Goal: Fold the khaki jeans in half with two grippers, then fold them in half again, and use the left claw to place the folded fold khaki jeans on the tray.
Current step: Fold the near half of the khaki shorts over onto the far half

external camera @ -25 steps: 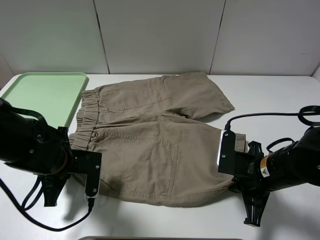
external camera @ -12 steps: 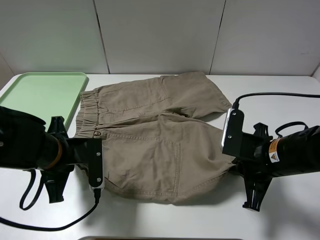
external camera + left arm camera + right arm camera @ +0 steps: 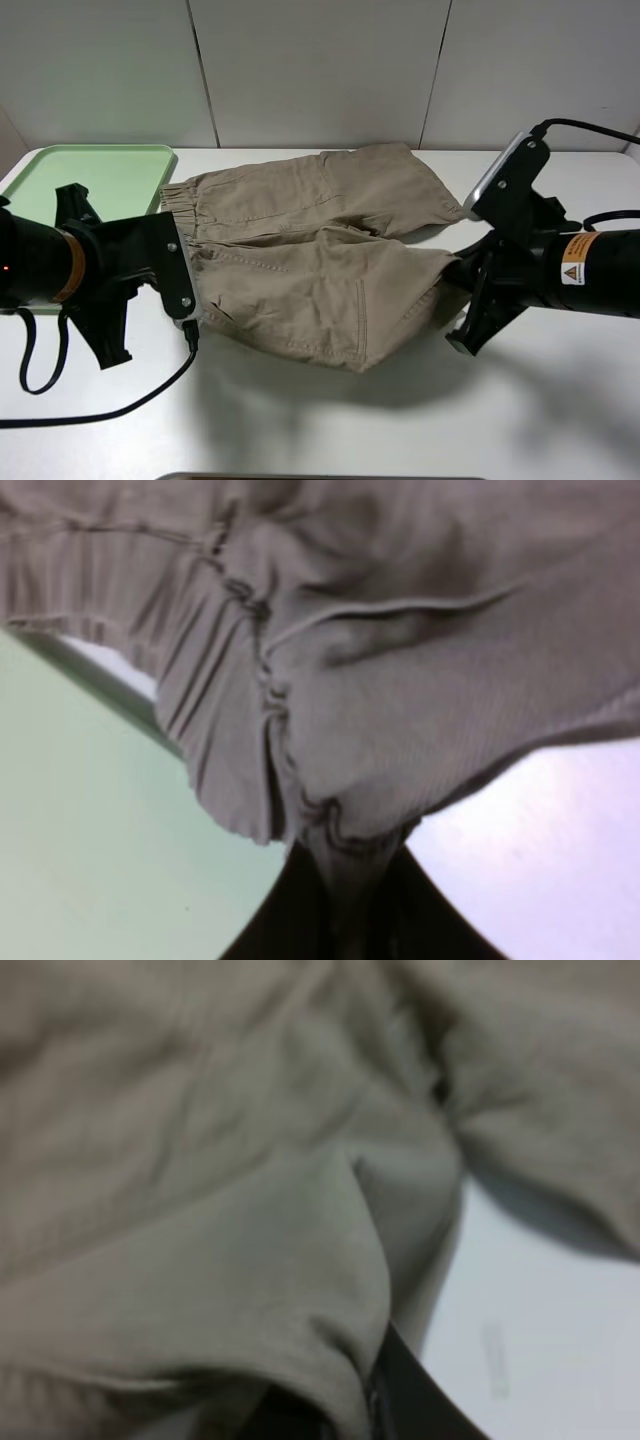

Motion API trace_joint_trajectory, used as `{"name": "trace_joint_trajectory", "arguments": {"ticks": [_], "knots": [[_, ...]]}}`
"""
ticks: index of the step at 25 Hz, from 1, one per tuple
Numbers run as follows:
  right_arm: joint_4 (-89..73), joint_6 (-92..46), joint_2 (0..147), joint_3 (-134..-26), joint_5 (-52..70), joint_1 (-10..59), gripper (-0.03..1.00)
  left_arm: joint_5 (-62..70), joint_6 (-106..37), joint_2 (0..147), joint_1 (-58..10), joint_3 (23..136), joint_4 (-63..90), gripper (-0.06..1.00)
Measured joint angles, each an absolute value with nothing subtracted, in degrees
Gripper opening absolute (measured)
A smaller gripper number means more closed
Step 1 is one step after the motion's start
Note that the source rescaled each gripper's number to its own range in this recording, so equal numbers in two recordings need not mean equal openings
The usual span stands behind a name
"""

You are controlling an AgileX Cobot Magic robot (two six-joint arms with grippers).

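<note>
Looks like a robotics lab bench: plain white table point(image 3: 330, 440), blank white wall panels point(image 3: 320, 70) just behind the table, black cabled left arm point(image 3: 40, 270) and right arm point(image 3: 590, 275) above the table.

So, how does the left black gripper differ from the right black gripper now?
The left black gripper pinches the gathered waistband of the khaki cotton shorts, next to the mint-green plastic tray; the right black gripper pinches a leg hem, far from that tray. The right arm bears a white-and-orange sticker; the left shows none. Both are shut on the cloth.
</note>
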State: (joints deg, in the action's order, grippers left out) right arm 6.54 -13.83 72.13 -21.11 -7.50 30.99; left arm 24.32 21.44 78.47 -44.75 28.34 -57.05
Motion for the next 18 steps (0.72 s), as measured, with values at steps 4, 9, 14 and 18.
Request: {"name": "trace_joint_trajectory", "arguments": {"ticks": [4,9,14,18], "knots": [[3.7,-9.9,72.1,-21.1,-15.2,26.8,0.00,23.8,31.3,78.3,-40.5,28.6,-61.9,0.00],[-3.2,-10.1,72.4,-22.6,-21.3,21.9,0.00,22.5,43.3,78.3,-35.9,28.6,-68.8,0.00],[-5.3,-12.4,76.6,-29.8,-21.1,21.1,0.00,21.2,54.1,78.3,-33.6,29.4,-78.8,0.00],[-5.9,-12.7,82.5,-35.8,-21.0,21.1,0.00,21.2,62.2,78.4,-31.3,30.0,-87.1,0.00]]}}
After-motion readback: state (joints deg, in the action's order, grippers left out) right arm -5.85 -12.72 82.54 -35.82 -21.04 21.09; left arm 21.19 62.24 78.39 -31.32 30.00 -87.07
